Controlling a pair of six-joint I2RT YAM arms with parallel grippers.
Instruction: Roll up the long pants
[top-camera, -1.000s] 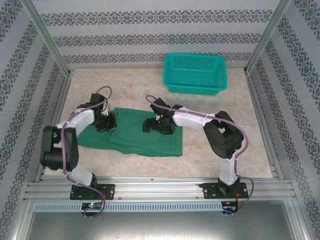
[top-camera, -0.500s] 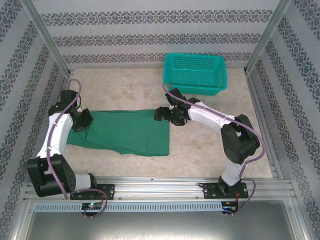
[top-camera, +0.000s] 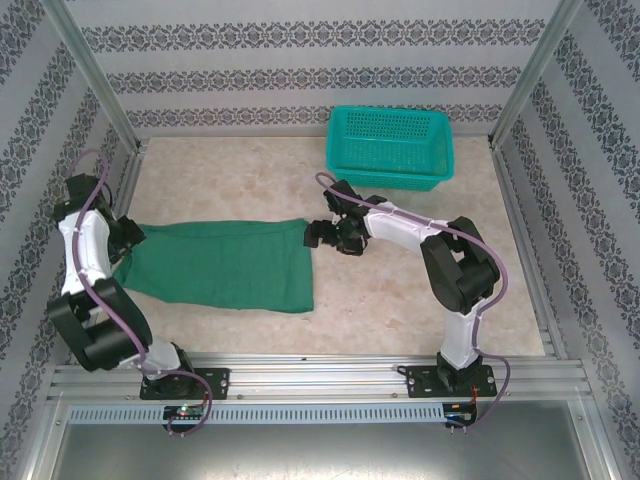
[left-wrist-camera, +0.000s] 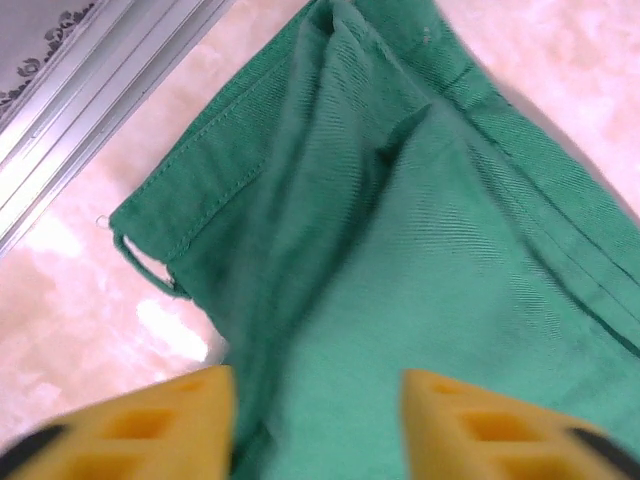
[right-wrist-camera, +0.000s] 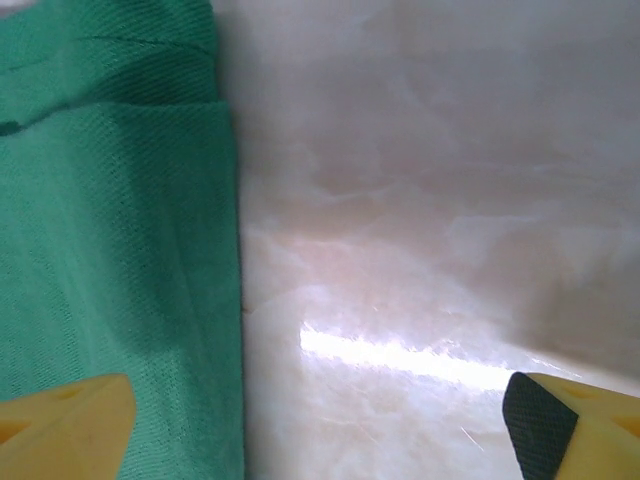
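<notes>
**Rolling up the pants (top-camera: 225, 265): layout stage.** The pants lie flat as one long green strip on the left half of the bench (top-camera: 430, 300). They run from close to its left edge to about its middle, parallel to the near edge, and no part is rolled yet. The left hand (top-camera: 125, 232) hangs over the end at the left edge. Its yellow fingers (left-wrist-camera: 170, 420) are moderately apart, with cloth under them but none pinched between them. A hemmed band with a small loop (left-wrist-camera: 140, 270) lies just ahead of them. The right hand (top-camera: 314, 236) hovers at the far corner of the opposite end, jaws wide and empty, one finger above the cloth's edge and the other above bare bench. The basket (top-camera: 388, 180) stands well apart, near the far right corner. Judged from this layout, the spreading step is at its close and the rolling proper is not begun. The next move probably calls for a low pinch on one short end, ideally by both hands along that edge. That end would then be turned over onto the strip, tightly and evenly, so the roll does not skew.
</notes>
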